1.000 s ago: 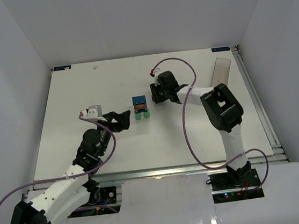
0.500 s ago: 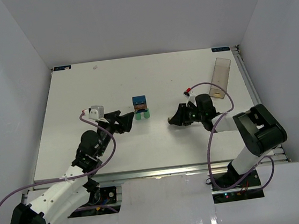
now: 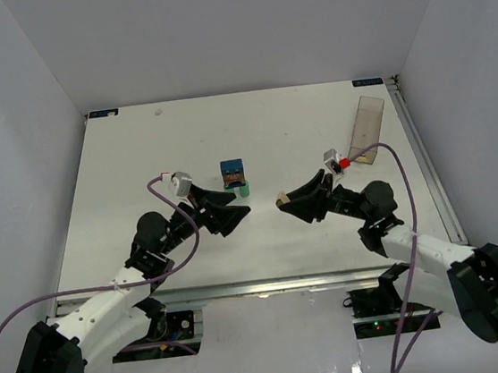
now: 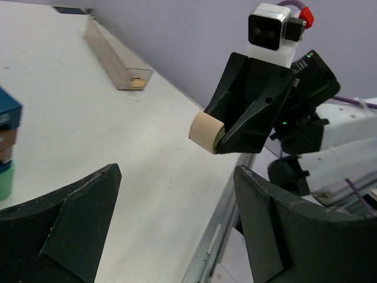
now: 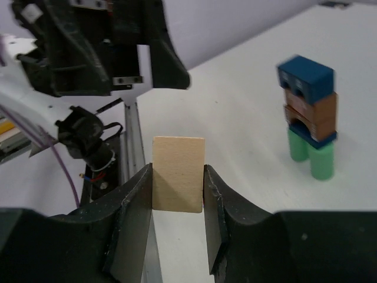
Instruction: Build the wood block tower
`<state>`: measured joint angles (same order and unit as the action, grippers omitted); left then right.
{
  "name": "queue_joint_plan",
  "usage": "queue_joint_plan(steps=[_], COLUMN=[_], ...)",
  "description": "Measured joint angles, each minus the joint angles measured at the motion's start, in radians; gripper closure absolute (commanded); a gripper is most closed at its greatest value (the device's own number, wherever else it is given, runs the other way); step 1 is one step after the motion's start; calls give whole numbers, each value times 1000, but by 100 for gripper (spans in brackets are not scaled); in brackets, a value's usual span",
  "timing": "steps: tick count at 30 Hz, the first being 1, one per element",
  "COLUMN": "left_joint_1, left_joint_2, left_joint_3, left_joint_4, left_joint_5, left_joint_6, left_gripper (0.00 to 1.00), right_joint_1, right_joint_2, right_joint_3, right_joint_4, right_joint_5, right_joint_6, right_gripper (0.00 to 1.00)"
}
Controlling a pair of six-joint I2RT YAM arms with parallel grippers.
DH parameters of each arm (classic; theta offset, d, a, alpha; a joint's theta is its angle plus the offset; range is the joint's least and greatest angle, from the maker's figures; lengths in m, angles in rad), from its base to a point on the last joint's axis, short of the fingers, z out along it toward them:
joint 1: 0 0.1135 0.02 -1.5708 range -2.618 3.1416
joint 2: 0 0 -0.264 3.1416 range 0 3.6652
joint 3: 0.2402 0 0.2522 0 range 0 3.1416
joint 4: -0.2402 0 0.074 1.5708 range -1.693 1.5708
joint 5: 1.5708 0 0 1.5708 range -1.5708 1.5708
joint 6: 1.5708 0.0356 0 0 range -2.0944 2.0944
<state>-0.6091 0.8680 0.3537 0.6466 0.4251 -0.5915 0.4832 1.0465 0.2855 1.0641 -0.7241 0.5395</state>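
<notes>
The right end effector (image 5: 177, 188) pinches the stiff tan wooden block (image 5: 178, 168) across flat faces (probably light, slippery). The left end effector (image 4: 177, 177) gapes wide, empty.

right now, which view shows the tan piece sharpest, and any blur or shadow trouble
Right wrist: tan piece sharpest, wood block tower slightly soft. Left wrist: piece clear, foreground dark. Top external: even light, faint shadows, piece tiny.
</notes>
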Motion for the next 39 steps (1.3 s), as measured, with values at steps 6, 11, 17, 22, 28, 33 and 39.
queue_joint_plan(steps=[6,11,17,22,28,33,39], left_joint_1=[-15,-58,-134,-163,-171,-176,-188], left_joint_2=[63,203,307,324,344,367,379], left_joint_3=[-3,-6,-3,10,22,28,29], left_joint_4=[219,419,544,560,570,579,585], left_joint_5=[150,235,290,293,287,278,278], left_joint_6=[-96,-154,-151,-114,-88,-78,-71], left_gripper=[18,21,21,23,29,35,39], right_joint_1=[125,166,180,187,192,200,219], right_joint_2=[-120,-123,-123,-118,-109,-83,-53], right_joint_3=[-4,-5,-5,-5,-4,5,15], right_joint_4=[9,13,21,42,75,88,92], right_joint_5=[-1,8,15,15,15,-1,-32], right_joint_6=[-81,-100,-103,-102,-103,-101,-99], right_gripper=[86,86,86,86,86,86,86])
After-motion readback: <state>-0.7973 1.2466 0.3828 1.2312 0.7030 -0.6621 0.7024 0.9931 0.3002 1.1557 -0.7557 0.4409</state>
